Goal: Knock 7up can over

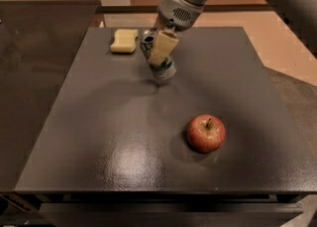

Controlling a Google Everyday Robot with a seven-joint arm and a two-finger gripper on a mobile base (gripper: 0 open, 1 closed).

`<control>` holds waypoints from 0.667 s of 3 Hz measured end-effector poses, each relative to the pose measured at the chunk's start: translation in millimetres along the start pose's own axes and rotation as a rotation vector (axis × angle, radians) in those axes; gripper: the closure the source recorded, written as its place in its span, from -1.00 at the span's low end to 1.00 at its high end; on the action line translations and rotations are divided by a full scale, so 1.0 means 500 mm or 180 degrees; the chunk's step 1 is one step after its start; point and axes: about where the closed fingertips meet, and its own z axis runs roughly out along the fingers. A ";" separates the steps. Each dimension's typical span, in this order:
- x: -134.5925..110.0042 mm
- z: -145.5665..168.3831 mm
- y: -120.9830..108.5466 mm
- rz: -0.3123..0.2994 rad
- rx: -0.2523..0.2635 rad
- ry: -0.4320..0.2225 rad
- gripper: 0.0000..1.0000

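Jaws over the far middle of the table, closure unclear, against the tilted 7up can.

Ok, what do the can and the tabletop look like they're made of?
7up can, tilted at the gripper toward the far side: probably thin metal, going by its silvery sheen and printed green. Tabletop: dark, hard, semi-gloss, showing soft light reflections; material unclear.
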 end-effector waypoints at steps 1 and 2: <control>0.039 -0.031 0.000 0.0074 0.0129 0.0379 1.00; 0.080 -0.055 -0.007 0.0167 0.0242 0.0675 1.00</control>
